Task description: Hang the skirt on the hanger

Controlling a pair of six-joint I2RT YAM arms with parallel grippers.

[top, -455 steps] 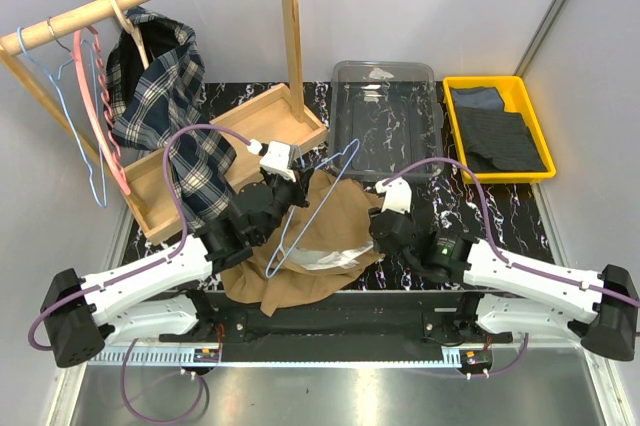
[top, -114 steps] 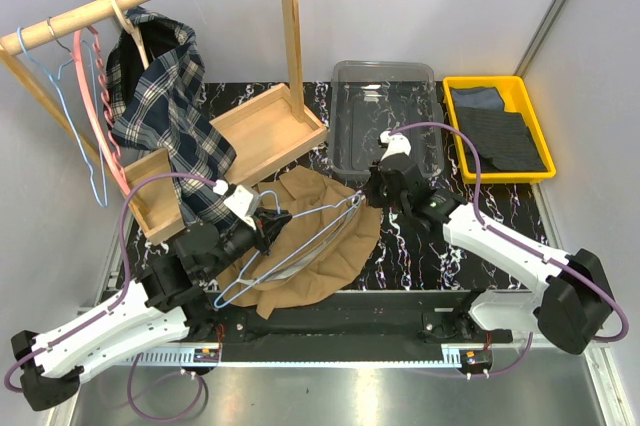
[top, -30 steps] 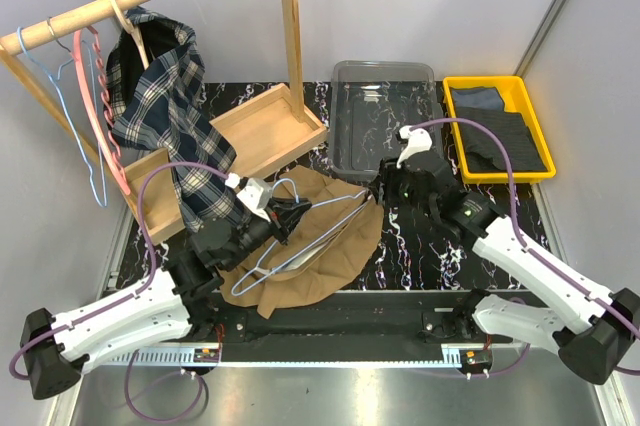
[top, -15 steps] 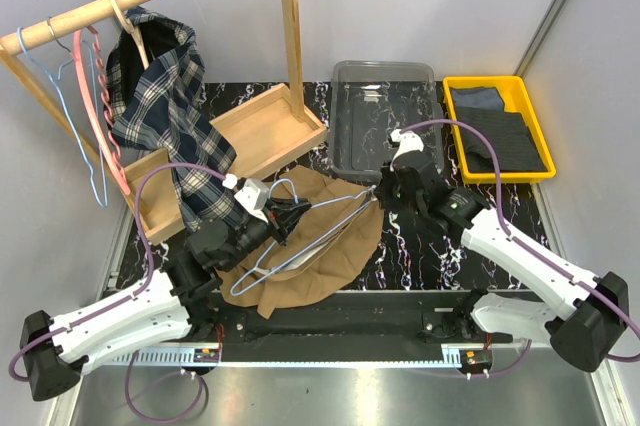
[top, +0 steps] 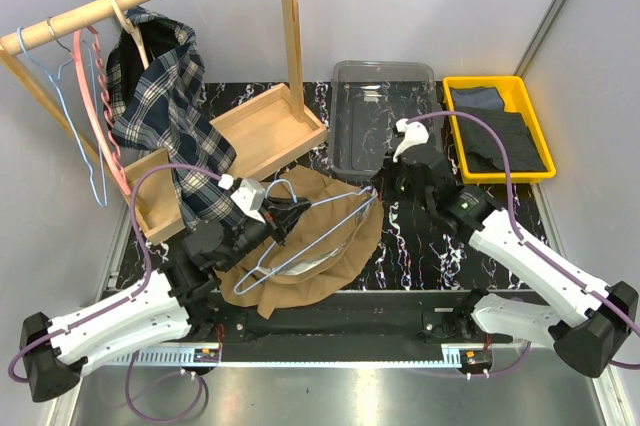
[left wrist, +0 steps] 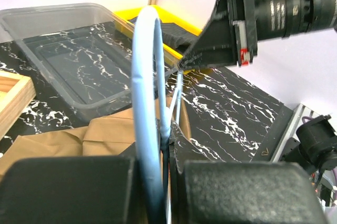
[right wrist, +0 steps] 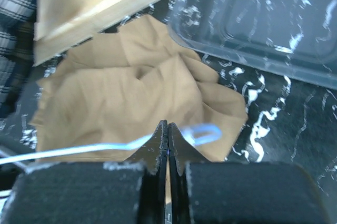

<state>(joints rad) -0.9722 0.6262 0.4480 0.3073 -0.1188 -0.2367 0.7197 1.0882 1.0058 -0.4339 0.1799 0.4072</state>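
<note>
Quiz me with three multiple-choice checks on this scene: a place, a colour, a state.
1. Where is the skirt? A on the floor; B on the table under the hanger; C in a drawer.
2. Colour of the tray holding the dark cloth? A yellow; B red; C green.
3. Right gripper? A wide open; B shut in front of the hanger; C shut on the skirt.
Key: B, it spreads on the marble beneath the wire; A, its rim is yellow; B, its fingers meet in front of the blue wire.
</note>
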